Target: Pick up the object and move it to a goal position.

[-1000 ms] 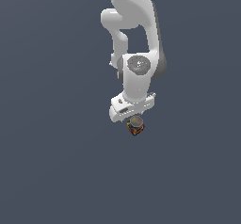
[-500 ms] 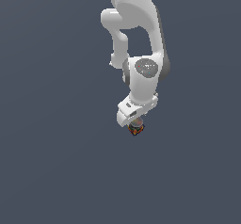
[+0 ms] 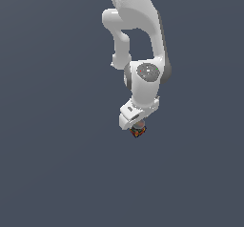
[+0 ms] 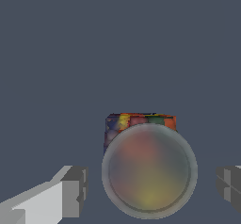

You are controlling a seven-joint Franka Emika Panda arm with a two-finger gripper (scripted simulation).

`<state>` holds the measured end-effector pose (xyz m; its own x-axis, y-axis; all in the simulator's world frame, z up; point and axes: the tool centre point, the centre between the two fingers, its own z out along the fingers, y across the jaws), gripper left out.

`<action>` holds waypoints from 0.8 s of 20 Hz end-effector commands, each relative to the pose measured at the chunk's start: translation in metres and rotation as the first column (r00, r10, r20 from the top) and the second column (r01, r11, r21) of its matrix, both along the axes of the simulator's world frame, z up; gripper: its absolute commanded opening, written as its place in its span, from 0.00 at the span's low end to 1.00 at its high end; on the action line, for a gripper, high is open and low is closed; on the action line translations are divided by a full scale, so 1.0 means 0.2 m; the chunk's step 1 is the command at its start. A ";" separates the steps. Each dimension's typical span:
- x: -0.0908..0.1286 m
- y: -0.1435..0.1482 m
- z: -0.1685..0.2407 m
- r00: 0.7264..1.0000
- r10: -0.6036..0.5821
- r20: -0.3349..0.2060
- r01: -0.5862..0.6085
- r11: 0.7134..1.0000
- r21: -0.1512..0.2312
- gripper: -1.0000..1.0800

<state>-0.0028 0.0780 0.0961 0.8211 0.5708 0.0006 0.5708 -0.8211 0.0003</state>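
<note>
The object is a tiny dark chunky item with red, orange and green patches, on the grey floor right below the hand. In the wrist view it shows as a greyish translucent round top over a multicoloured body. My gripper is open and straddles it. One finger stands to one side and the other finger to the opposite side. There is a small gap between each finger and the object. In the exterior view the fingers are mostly hidden by the white hand.
The plain dark grey floor fills the view around the arm. The white arm rises above the hand toward the exterior view's top. No goal marker shows.
The wrist has shifted a little toward the exterior view's right and the hand has come lower over the object. The object has stayed about where it was.
</note>
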 end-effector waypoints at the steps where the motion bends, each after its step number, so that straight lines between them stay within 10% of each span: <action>1: 0.00 0.00 -0.06 1.000 0.002 -0.001 -0.002 1.000 0.000 0.96; 10: 0.00 0.00 -0.19 1.000 0.005 -0.001 -0.005 1.000 0.000 0.96; 11: 0.00 0.00 -0.19 1.000 0.005 -0.001 -0.005 1.000 0.000 0.00; 16: 0.00 0.00 -0.19 1.000 0.005 -0.001 -0.005 1.000 0.000 0.00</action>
<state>-0.0028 0.0774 0.0589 0.8191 0.5737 -0.0001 0.5737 -0.8191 0.0004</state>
